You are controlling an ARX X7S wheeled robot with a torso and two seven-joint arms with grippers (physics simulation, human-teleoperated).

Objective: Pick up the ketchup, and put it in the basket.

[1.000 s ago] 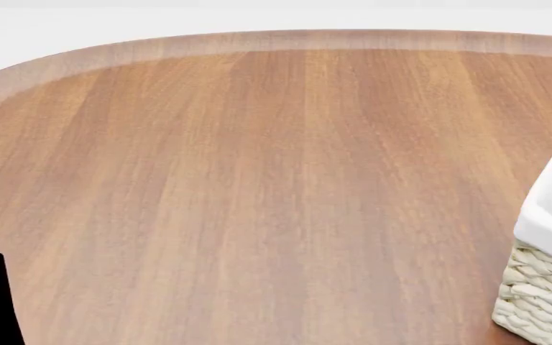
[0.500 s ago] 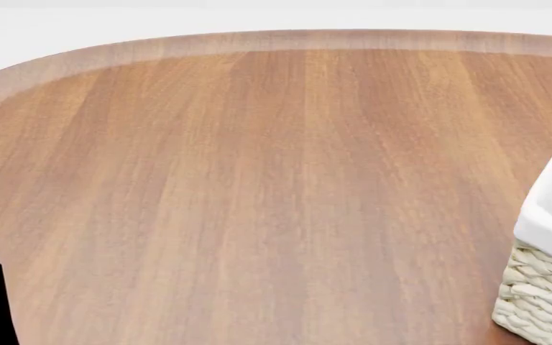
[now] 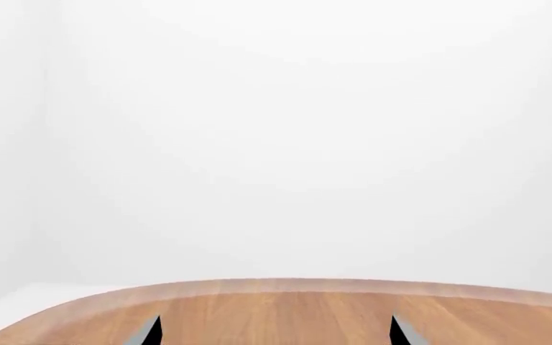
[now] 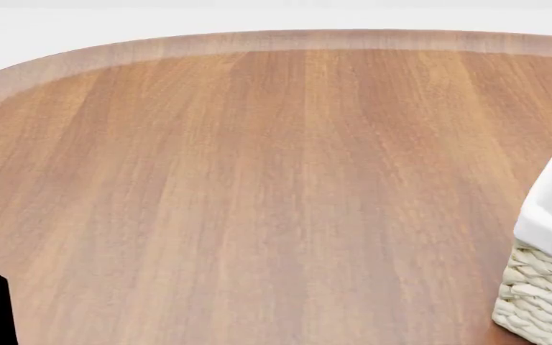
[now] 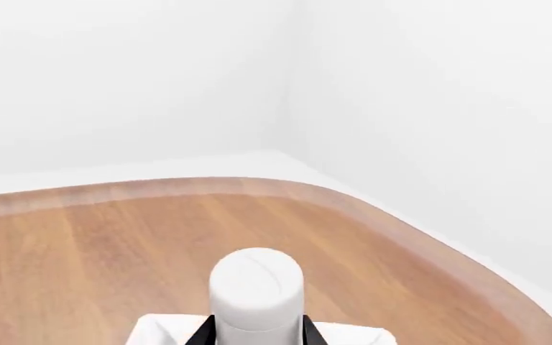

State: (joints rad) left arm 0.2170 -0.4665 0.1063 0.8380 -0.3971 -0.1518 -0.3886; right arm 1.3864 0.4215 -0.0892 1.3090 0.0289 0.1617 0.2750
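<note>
Gripping the ketchup just under its white cap, the right gripper holds it above the basket. Releasing off-centre could drop it onto the rim and the table. The left gripper stands open and empty.

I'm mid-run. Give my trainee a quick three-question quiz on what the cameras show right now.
1. True or false: the left gripper holds the ketchup.
2. In the head view, the basket shows at: A the right edge; B the centre; C the far left.
3. Fill in: the cap between the right gripper's jaws is ___ in colour.
Key: 1 false, since its jaws stand apart with nothing between them; 2 A; 3 white.
</note>
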